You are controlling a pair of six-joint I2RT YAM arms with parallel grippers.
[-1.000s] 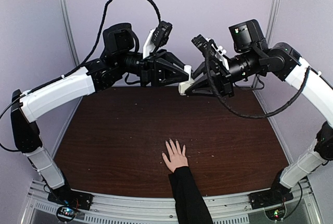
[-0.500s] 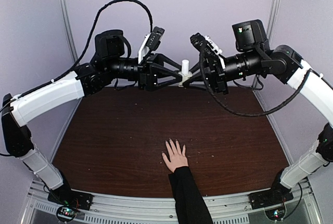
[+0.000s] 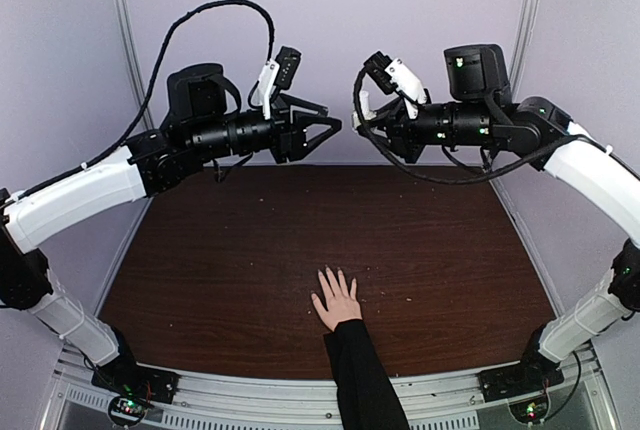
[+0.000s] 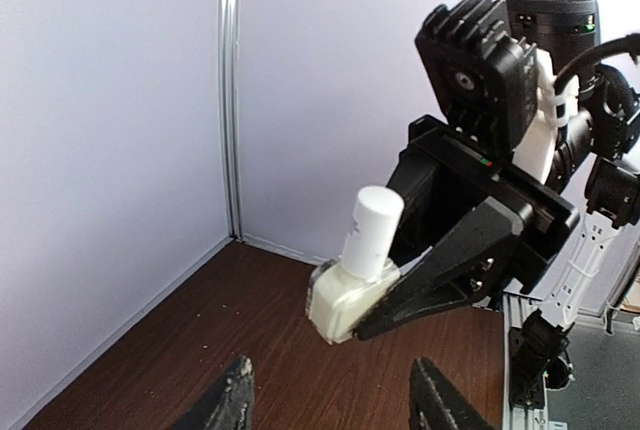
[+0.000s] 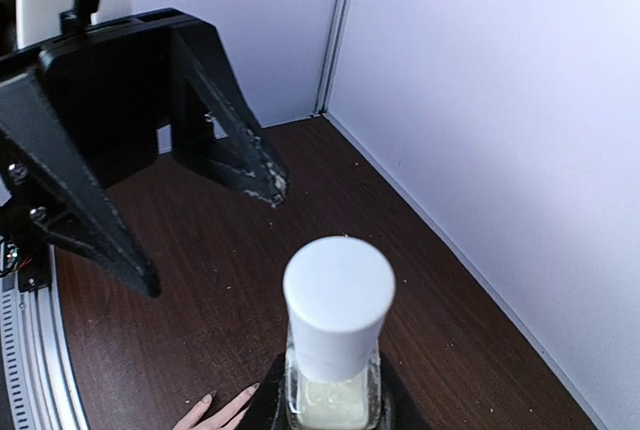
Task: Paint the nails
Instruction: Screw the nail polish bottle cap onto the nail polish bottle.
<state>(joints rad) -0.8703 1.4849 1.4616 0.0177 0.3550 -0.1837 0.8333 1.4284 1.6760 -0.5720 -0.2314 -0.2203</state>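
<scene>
While both arms hang high over the far half of the desk (image 3: 220,250), the human hand (image 3: 337,302) lies flat near its front edge, fingers spread, black sleeve (image 3: 362,375) trailing behind; the nails (image 3: 331,272) are too small to resolve from above; right gripper (image 4: 352,312) jaws clamp the body of a small clear bottle (image 5: 330,395), white cap (image 5: 338,300) up; left gripper (image 3: 332,118) jaws are spread wide, empty, facing the bottle but apart from it; the right wrist view shows the hand's fingertips (image 5: 207,403) below the bottle.

Lab booth: plain lilac walls (image 3: 400,10), metal posts (image 4: 230,100), wood table (image 3: 250,250).
</scene>
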